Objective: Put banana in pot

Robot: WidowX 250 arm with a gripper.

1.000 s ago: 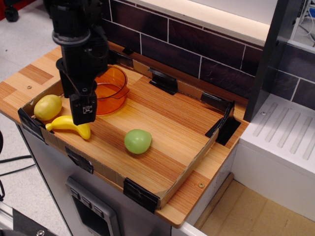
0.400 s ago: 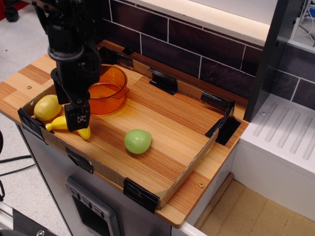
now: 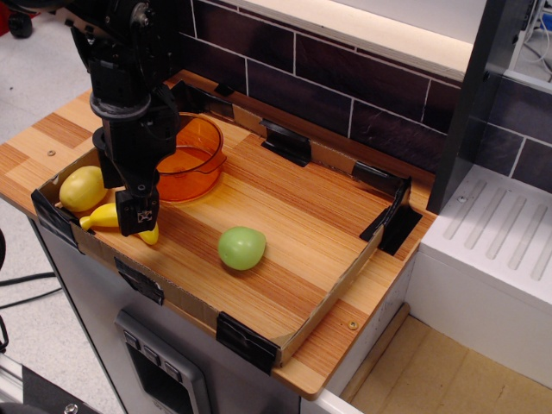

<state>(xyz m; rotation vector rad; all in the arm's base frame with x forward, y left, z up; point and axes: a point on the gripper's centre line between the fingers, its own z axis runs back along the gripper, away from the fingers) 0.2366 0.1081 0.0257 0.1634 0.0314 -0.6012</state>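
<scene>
wooden table (image 3: 285, 203), banana (image 3: 102, 217), pot (image 3: 191, 159), green fruit (image 3: 241, 247)

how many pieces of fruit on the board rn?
3. A banana at the front left, partly behind the gripper; a yellow lemon-like fruit just left of it by the corner; a green round fruit near the front middle. The arm could hide more.

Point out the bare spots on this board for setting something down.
Widest bare wood: right of the green fruit, toward the black corner clip. Also behind it, right of the pot. Crowded left corner: banana, lemon, gripper.
</scene>
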